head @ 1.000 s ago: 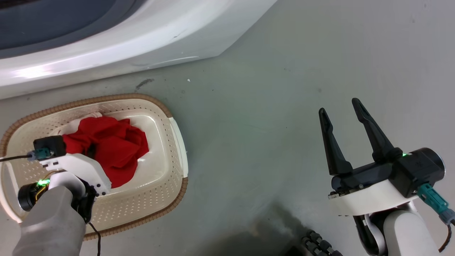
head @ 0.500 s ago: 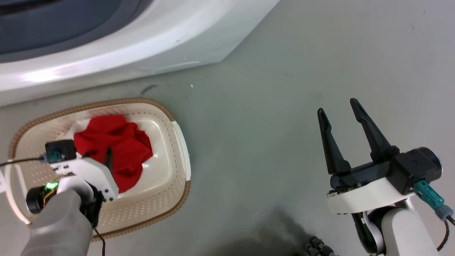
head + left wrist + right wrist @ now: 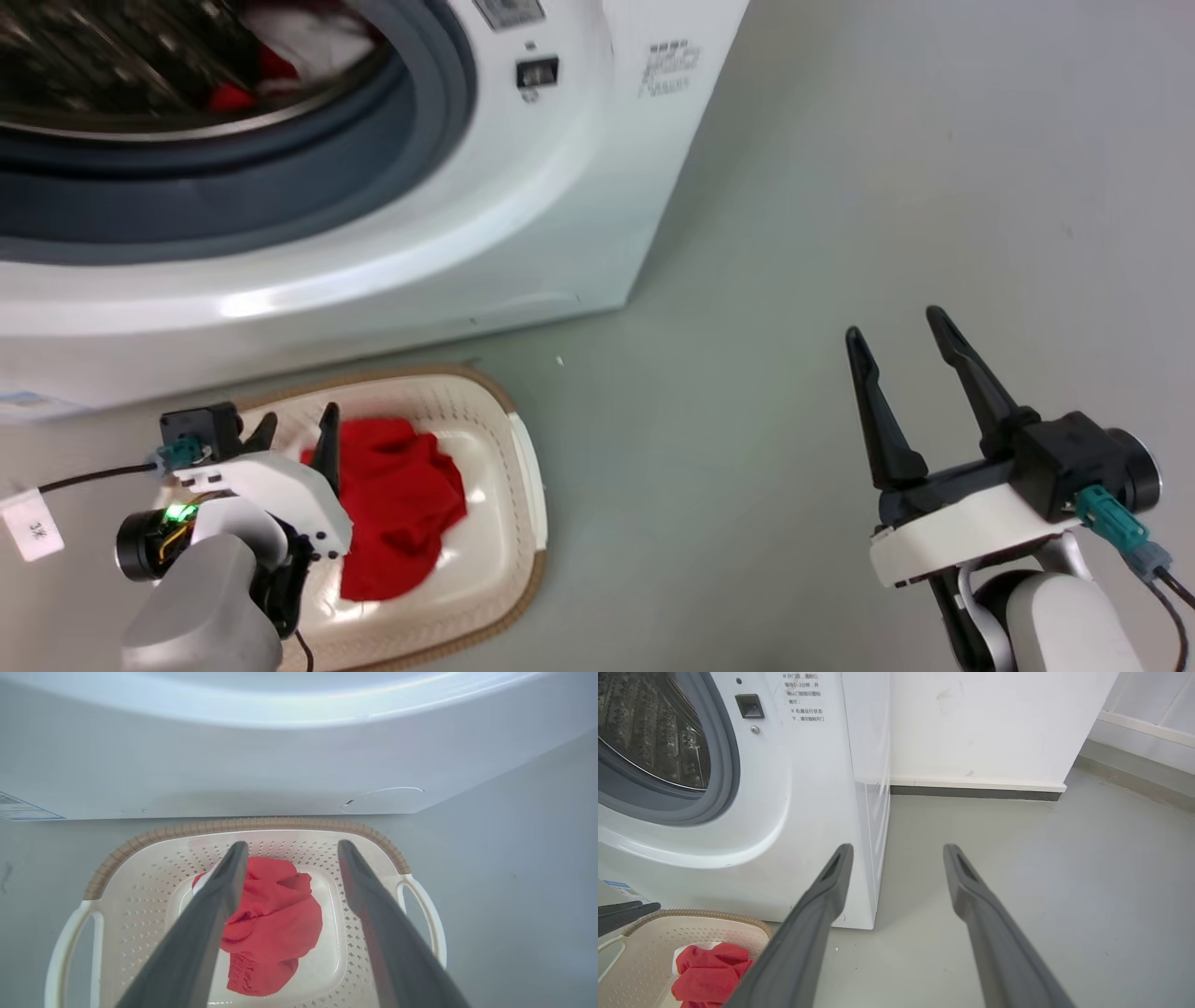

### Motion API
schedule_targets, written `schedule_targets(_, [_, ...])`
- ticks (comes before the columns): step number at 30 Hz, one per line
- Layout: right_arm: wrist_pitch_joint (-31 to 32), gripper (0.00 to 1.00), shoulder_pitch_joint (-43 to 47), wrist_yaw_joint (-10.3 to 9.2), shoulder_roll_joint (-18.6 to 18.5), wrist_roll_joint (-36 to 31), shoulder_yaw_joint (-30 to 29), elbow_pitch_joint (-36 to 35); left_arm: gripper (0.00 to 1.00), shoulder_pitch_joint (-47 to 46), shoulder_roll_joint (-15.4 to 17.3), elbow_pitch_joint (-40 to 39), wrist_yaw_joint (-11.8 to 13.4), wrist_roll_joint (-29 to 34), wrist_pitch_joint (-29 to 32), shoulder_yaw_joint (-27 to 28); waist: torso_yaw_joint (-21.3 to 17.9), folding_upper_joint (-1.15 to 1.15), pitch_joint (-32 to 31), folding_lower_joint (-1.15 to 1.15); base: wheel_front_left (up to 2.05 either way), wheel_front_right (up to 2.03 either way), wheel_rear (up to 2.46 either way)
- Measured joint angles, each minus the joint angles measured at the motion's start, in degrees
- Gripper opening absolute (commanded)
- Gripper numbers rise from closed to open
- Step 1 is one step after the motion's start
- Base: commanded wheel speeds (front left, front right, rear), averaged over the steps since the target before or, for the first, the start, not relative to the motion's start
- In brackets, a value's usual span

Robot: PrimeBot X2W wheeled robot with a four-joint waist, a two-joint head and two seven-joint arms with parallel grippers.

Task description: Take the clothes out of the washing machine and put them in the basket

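A red garment (image 3: 401,504) is shown crumpled on the bottom of the basket (image 3: 534,485), which is set on the grey floor (image 3: 747,420) just before the washing machine (image 3: 523,215). More red and white fabric (image 3: 303,37) is seen inside the steel drum (image 3: 112,56). The left gripper (image 3: 297,431) is held over the basket, and the right gripper (image 3: 896,327) over bare floor well apart, each with fingers spread and empty.
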Motion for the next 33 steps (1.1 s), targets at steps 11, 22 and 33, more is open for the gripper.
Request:
schedule_targets(11, [1.9, 1.0, 2.8, 0.0, 0.0, -0.4, -1.2, 0.5, 1.0, 6.9, -0.8, -16.8, 2.7, 9.8, 0.0, 7.0, 2.7, 0.0, -11.1, -0.01, 0.0, 0.0, 0.0])
schedule_targets(22, [3.4, 1.0, 5.3, 0.0, 0.0, -0.5, -1.8, 0.0, 1.0, 9.7, -2.6, -32.1, 3.5, 16.7, 0.0, 13.6, 4.2, 0.0, -16.6, -0.01, 0.0, 0.0, 0.0])
schedule_targets(33, [2.6, 1.0, 5.7, 0.0, 0.0, 0.8, 0.2, -0.4, 1.0, 0.3, 2.3, -23.4, 1.1, 16.6, 2.7, 14.6, -0.4, 0.0, -14.0, 0.0, 0.0, 0.0, 0.0])
